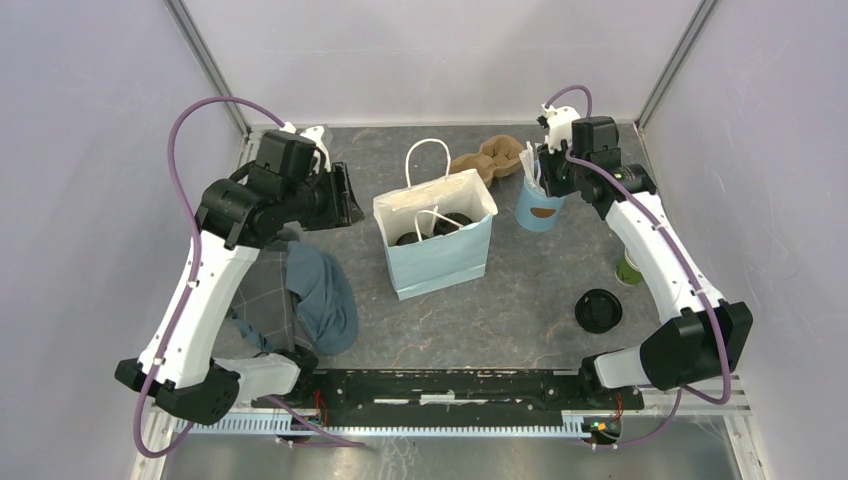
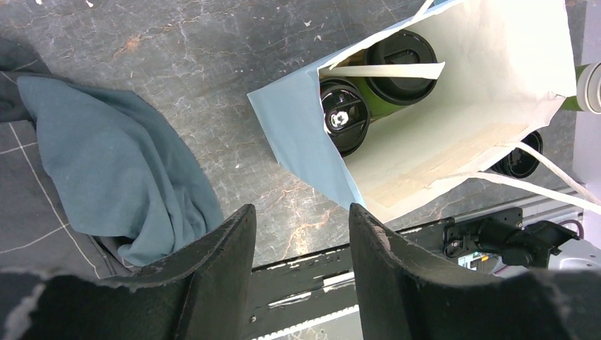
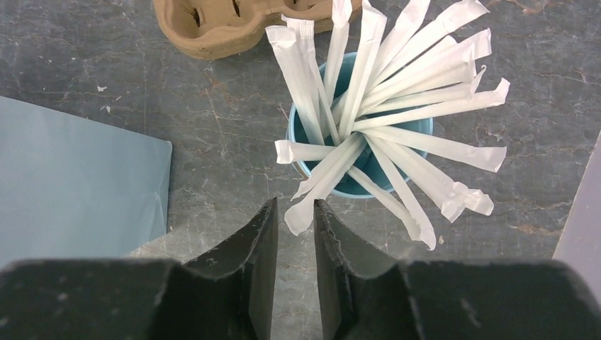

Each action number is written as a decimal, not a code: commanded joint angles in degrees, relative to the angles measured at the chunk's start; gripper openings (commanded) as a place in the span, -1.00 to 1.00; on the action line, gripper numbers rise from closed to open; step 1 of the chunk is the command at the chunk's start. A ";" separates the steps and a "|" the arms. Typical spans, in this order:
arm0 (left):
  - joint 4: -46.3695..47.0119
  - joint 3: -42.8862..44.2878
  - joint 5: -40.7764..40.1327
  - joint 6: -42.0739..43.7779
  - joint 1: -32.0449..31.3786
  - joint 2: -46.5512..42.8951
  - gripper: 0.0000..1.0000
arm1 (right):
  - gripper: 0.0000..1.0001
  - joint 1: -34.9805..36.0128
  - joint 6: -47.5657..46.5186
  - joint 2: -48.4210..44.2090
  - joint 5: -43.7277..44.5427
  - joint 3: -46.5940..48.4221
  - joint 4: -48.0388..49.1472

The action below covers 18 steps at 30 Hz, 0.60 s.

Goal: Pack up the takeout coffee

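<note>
Two dark-green takeout coffee cups with black lids (image 2: 344, 117) (image 2: 400, 58) stand inside the open light-blue paper bag (image 1: 440, 262), whose wall also fills the top right of the left wrist view (image 2: 294, 124). My left gripper (image 1: 346, 196) (image 2: 301, 216) hangs open to the left of the bag with nothing between its fingers. My right gripper (image 1: 540, 176) (image 3: 296, 211) is over the light-blue cup of white sticks (image 3: 358, 134) (image 1: 540, 207). Its jaws stand narrowly apart, with the end of one stick (image 3: 301, 212) between the tips.
A lidless green cup (image 1: 628, 268) and a loose black lid (image 1: 598, 310) sit at the right. A brown cardboard cup carrier (image 1: 490, 158) lies behind the bag. Blue and grey cloths (image 1: 315, 295) lie at the left, under my left arm.
</note>
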 commanded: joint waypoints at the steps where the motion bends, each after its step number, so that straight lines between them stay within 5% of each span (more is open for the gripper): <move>1: 1.85 0.36 0.61 1.37 0.05 -0.64 0.15 | -0.40 -0.13 -0.89 -0.13 0.77 -0.27 0.10; 9: 1.79 0.56 0.99 1.43 0.04 -0.17 0.15 | -0.29 -0.14 -1.42 0.15 0.67 -1.10 -0.65; 18: 1.83 0.37 0.89 1.54 0.05 -0.47 0.15 | -0.53 -0.15 -1.33 0.68 7.05 -0.35 -1.76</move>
